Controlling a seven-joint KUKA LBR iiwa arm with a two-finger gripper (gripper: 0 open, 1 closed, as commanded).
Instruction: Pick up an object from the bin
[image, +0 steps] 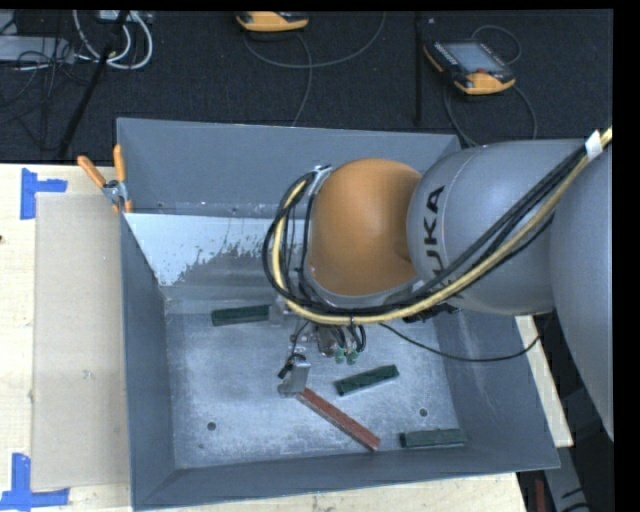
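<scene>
My gripper (294, 378) hangs below the arm's orange cover, low over the middle of the bin floor. Its tip is at the upper-left end of a long reddish-brown flat stick (341, 419), which lies slanting down toward the bin's front right; whether they touch I cannot tell. Just right of the gripper lies a short dark green bar (366, 380), apart from it.
Another dark green bar (240, 315) lies at the back left of the floor, by the sloped wall. A third one (432, 438) rests in the front right corner. The arm and its cables cover the bin's back right.
</scene>
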